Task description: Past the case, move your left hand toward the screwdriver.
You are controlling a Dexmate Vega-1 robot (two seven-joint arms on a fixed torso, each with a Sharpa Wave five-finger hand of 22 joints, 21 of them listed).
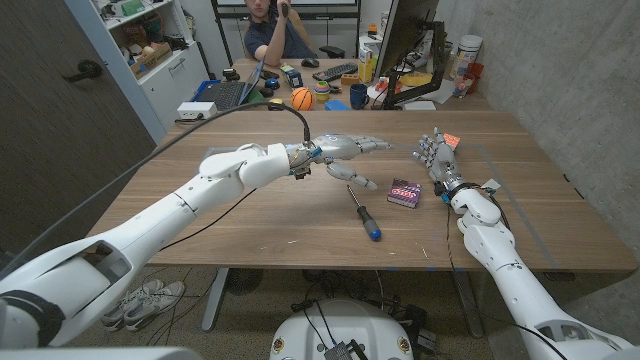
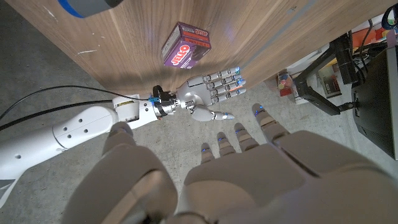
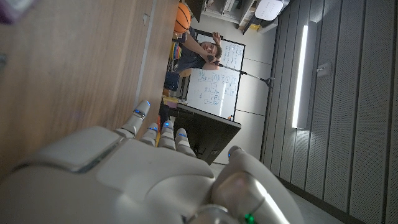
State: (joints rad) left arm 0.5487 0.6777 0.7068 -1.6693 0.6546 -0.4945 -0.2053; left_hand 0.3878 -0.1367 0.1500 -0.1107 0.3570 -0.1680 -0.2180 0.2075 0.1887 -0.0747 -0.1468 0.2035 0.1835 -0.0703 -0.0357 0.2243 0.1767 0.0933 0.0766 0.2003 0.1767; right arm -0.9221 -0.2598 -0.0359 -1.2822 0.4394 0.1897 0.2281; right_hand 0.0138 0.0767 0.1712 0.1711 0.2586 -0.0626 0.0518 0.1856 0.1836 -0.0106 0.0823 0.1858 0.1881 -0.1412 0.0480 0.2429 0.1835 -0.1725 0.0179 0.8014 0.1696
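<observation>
Our left hand (image 1: 345,147) hovers empty, fingers spread, mid-frame above the screwdriver (image 1: 364,212); next we should lower it left of the case (image 1: 405,191).

My left hand (image 1: 345,147) is pale grey-white with small blue lights at the fingertips, and so is my right hand (image 1: 438,156). Below my left hand lies the screwdriver with a blue handle and dark shaft (image 1: 364,213). Between my hands sits the small purple case with white and red lettering (image 1: 404,191). The table (image 1: 270,225) is brown wood grain.
</observation>
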